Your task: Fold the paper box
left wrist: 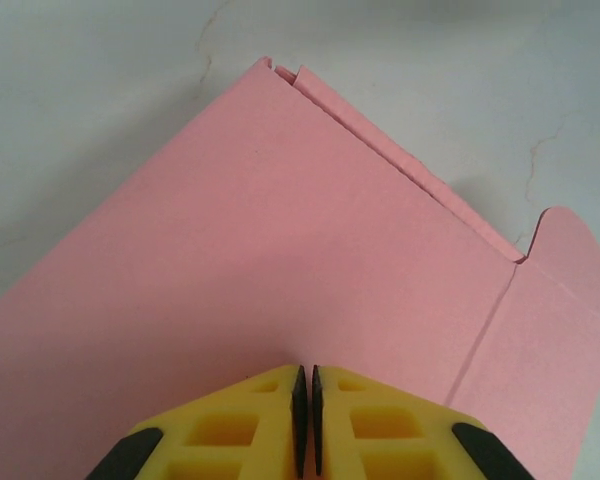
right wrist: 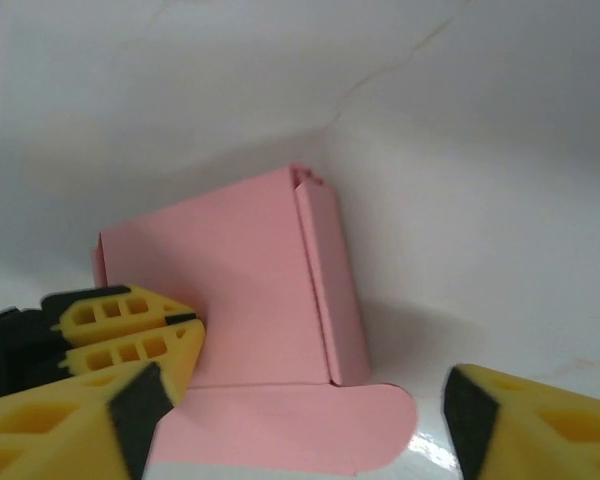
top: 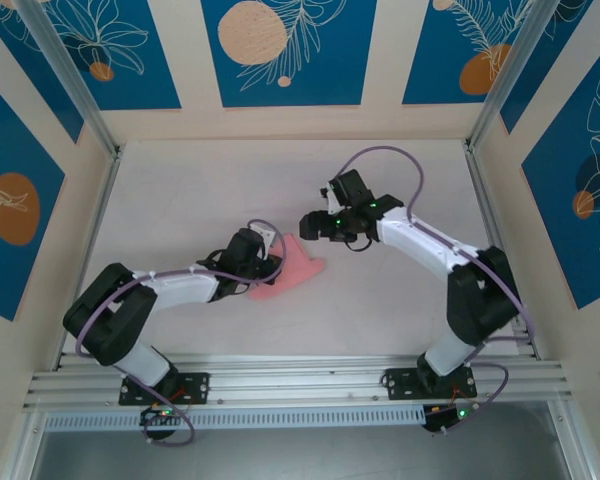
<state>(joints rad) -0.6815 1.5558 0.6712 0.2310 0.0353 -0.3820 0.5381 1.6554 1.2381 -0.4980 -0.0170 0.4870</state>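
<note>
Now — left tool [left wrist: 303,385] presses on paper box [left wrist: 280,230] | right tool [right wrist: 302,405] wide, apart.

The paper box [right wrist: 240,290] stands half-folded on the white table [right wrist: 480,200]. The left gripper [right wrist: 180,328] presses on its top panel, and the right gripper [right wrist: 300,420] hangs before it, jaws wide apart.

Matt pink card paper box [left wrist: 280,250] — smooth white table [left wrist: 100,80].

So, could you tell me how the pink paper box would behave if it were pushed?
Probably light and floppy: the paper box is thin card, lying on the table where the left gripper presses on it. A push would likely fold it along its creases rather than slide it. Its rounded flap looks easy to crumple.
</note>
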